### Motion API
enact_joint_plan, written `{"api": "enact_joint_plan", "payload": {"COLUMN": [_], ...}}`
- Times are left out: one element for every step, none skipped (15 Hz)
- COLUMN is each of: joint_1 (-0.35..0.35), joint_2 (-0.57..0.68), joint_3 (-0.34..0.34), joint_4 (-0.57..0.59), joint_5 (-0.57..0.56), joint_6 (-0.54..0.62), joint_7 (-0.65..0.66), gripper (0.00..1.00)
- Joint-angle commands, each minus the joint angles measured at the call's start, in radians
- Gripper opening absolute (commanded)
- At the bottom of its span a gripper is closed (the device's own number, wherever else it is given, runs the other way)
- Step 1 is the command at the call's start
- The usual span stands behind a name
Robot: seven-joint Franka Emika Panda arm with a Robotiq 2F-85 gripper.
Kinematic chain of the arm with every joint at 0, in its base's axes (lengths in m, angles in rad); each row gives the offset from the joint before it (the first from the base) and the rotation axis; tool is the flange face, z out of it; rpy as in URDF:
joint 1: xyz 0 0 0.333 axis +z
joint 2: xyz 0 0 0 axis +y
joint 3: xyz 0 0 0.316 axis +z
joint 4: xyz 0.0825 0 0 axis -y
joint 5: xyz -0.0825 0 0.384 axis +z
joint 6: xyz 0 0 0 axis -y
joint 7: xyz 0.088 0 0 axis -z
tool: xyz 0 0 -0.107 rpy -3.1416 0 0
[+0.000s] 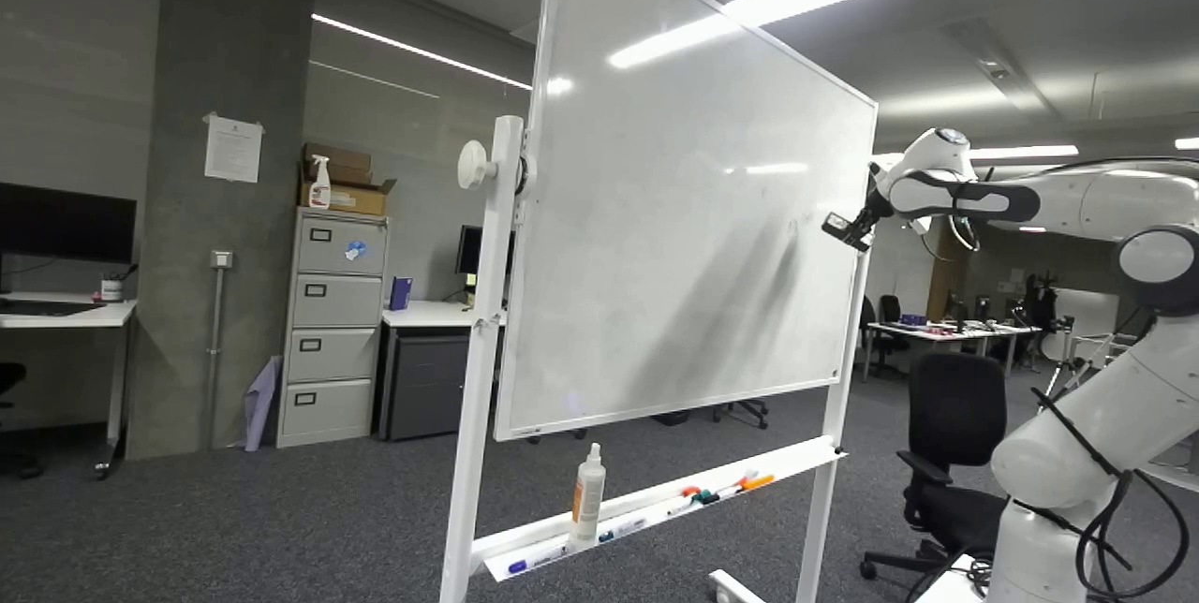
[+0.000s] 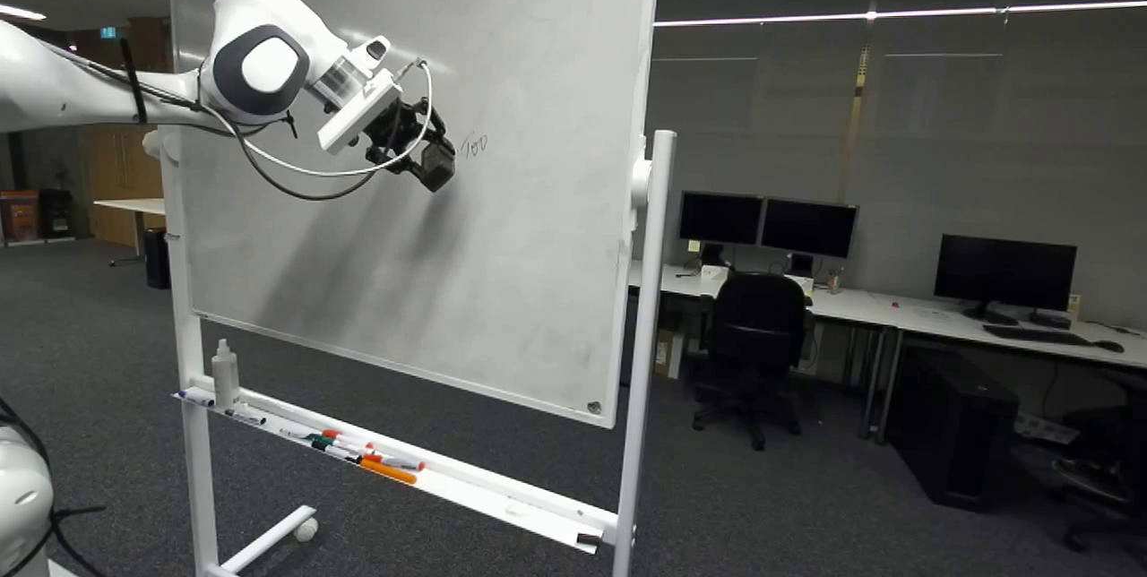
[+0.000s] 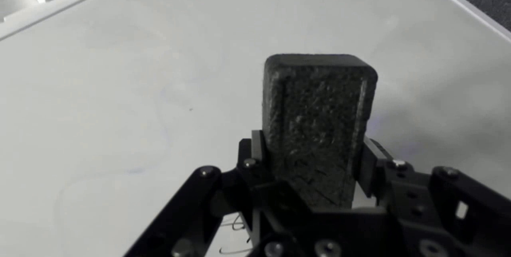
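My gripper (image 3: 313, 157) is shut on a black block-shaped eraser (image 3: 319, 105), with one finger on each long side. The gripper also shows in both exterior views (image 1: 864, 217) (image 2: 414, 145), as does the eraser (image 1: 843, 230) (image 2: 437, 167). They are in front of a large whiteboard (image 2: 538, 263) on a stand, in its upper half. I cannot tell whether the eraser touches the board. Small black handwriting (image 2: 475, 144) is just beside the eraser in an exterior view. Part of the handwriting (image 3: 236, 225) shows behind the left finger in the wrist view; the gripper hides the rest.
A tray (image 2: 502, 505) under the board holds several markers (image 2: 345, 444), an orange marker (image 2: 387, 470) and a white bottle (image 1: 588, 495). White posts (image 1: 482, 350) carry the board. A black chair (image 1: 955, 434) stands near the arm's base. Cables (image 2: 305, 172) hang along the arm.
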Motion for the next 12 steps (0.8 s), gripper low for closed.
{"api": "enact_joint_plan", "payload": {"joint_1": [-0.028, -0.026, -0.029, -0.026, -0.025, -0.024, -0.021, -0.020, -0.016, -0.013, -0.010, -0.008], "joint_2": [0.035, 0.048, 0.058, 0.071, 0.086, 0.099, 0.115, 0.129, 0.141, 0.153, 0.165, 0.174], "joint_3": [0.019, 0.025, 0.033, 0.040, 0.049, 0.057, 0.063, 0.070, 0.074, 0.079, 0.084, 0.088], "joint_4": [0.030, 0.035, 0.033, 0.039, 0.043, 0.048, 0.055, 0.064, 0.072, 0.084, 0.095, 0.107], "joint_5": [-0.044, -0.042, -0.053, -0.057, -0.065, -0.072, -0.076, -0.083, -0.085, -0.087, -0.089, -0.090], "joint_6": [-0.052, -0.067, -0.062, -0.074, -0.070, -0.068, -0.068, -0.071, -0.069, -0.069, -0.066, -0.070], "joint_7": [0.046, 0.059, 0.073, 0.088, 0.108, 0.125, 0.141, 0.155, 0.167, 0.177, 0.185, 0.192], "gripper": [0.34, 0.34, 0.34, 0.34, 0.34, 0.34, 0.34, 0.34, 0.34, 0.34, 0.34, 0.34]}}
